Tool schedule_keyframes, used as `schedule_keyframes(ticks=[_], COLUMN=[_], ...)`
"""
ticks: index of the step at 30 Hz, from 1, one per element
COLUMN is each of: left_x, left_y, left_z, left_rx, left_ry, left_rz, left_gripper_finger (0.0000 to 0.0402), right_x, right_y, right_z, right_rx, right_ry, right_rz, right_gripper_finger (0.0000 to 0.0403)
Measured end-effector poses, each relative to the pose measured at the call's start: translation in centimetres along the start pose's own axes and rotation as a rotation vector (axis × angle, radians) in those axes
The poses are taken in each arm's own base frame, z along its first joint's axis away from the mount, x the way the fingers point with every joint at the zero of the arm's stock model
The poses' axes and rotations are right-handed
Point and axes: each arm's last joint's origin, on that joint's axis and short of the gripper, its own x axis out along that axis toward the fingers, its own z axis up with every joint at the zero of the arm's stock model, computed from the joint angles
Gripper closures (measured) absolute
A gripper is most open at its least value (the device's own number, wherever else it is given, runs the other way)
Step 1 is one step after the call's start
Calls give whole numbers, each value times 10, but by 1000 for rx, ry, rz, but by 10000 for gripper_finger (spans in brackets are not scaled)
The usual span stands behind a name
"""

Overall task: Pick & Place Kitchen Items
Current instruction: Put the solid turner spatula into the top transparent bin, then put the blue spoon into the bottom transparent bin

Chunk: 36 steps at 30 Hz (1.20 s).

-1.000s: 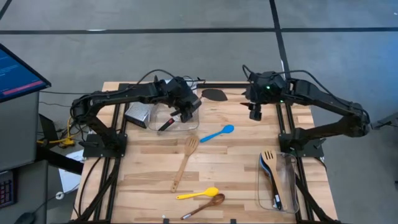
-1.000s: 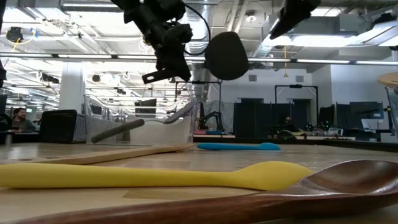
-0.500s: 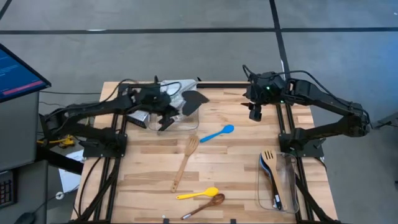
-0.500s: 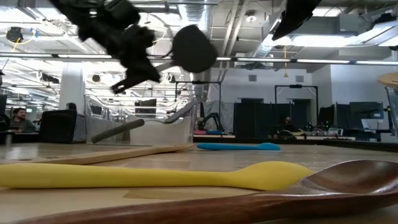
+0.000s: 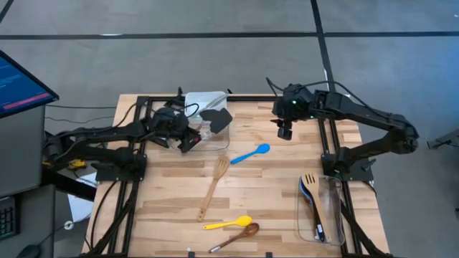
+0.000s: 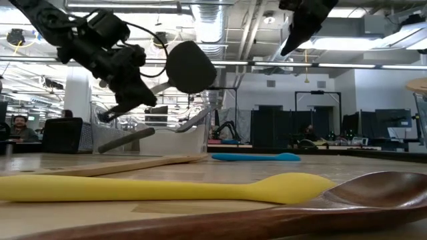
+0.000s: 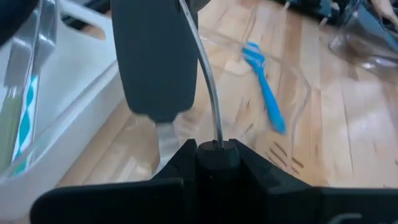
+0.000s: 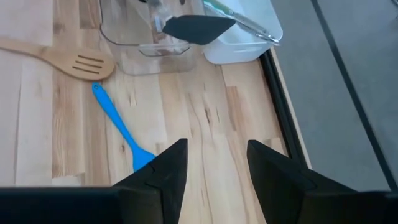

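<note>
While left pincer (image 5: 188, 140) grips black spatula (image 5: 215, 117), clear tub (image 5: 208, 140) sits beneath.

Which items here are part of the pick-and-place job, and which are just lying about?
Job items:
black spatula held by left gripper
blue silicone spoon
wooden slotted turner
yellow silicone spoon
dark wooden spoon
clear plastic tub

Lying about:
white tray
</note>
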Motion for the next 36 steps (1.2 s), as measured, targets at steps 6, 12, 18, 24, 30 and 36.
schedule_keyframes(ticks=[6, 12, 18, 24, 30, 36], left_x=[17, 30, 33, 32, 31, 18], left_y=[8, 12, 16, 18, 19, 18], left_z=[-11, -17, -17, -15, -15, -4], left_rx=[-45, -60, -75, -71, -38, 43], left_ry=[56, 76, 56, 42, 35, -41], left_rz=[18, 22, 124, 197, 249, 340], left_gripper_finger=[359, 354, 333, 275, 207, 172], right_x=[9, 7, 6, 6, 6, 6], right_y=[1, 1, 1, 1, 1, 1], right_z=[1, 1, 0, 0, 0, 0], right_rx=[-11, -15, -15, -15, -15, -15], right_ry=[24, 26, 28, 27, 29, 29], right_rz=[10, 11, 11, 11, 12, 12], right_gripper_finger=[244, 244, 244, 244, 244, 244])
